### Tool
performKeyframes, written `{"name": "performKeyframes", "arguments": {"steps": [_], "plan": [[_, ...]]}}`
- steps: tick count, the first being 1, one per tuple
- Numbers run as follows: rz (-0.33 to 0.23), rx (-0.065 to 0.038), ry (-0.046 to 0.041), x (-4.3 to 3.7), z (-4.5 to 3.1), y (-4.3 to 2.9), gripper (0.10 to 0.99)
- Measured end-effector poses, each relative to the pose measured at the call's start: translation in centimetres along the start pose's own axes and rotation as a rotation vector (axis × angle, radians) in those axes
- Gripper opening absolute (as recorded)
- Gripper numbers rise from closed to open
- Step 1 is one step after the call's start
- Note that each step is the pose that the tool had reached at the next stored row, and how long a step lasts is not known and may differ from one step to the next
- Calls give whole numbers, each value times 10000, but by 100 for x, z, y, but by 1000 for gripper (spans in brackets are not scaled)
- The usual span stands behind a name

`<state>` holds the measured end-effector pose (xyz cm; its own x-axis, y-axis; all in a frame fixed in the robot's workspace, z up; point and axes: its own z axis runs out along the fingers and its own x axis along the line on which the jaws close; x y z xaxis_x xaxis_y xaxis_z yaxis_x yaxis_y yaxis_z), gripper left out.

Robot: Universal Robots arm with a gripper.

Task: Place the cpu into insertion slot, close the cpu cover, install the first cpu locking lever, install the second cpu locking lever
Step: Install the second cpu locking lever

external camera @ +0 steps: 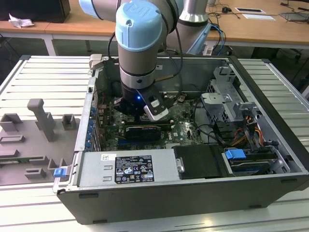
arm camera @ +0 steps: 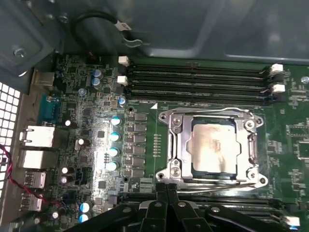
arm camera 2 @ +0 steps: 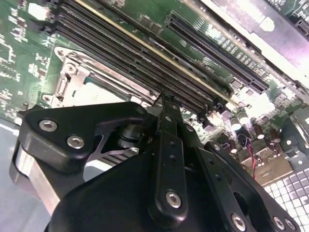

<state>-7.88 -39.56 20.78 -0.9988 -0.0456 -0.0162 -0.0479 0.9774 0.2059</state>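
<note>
In the first wrist view the cpu [arm camera: 214, 150] lies flat in the insertion slot [arm camera: 170, 170], its silvery top marked with a pale smear. The cpu cover [arm camera: 181, 145] is down around it as a metal frame. One wire locking lever [arm camera: 207, 110] runs along the side nearest the memory slots. Another lever [arm camera: 217, 184] runs along the opposite side. My gripper [arm camera: 165, 191] is shut, its black fingertips together right at that lever's end beside the socket. The second wrist view has the gripper [arm camera 2: 166, 101] low over the socket's edge [arm camera 2: 72, 77]. In the exterior view the gripper [external camera: 138, 112] reaches down inside the case.
Long black memory slots [arm camera: 198, 79] lie beside the socket, and more slots [arm camera: 241, 203] lie on its other side. A black expansion card [external camera: 142, 131], a drive cage [external camera: 227, 96] and the power supply [external camera: 128, 169] crowd the open case. A black cable [arm camera: 96, 24] loops near the case wall.
</note>
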Motion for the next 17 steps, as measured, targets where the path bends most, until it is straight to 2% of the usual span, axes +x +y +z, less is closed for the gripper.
{"name": "performKeyframes", "arguments": {"steps": [2,4,6,11,17], "plan": [[-2,-63,-3,4,17,-3,106],[2,-221,-12,10,39,-7,106],[2,-309,-16,10,55,-10,106],[1,-409,-26,10,100,-18,106],[3,-467,-22,14,125,-19,106]]}}
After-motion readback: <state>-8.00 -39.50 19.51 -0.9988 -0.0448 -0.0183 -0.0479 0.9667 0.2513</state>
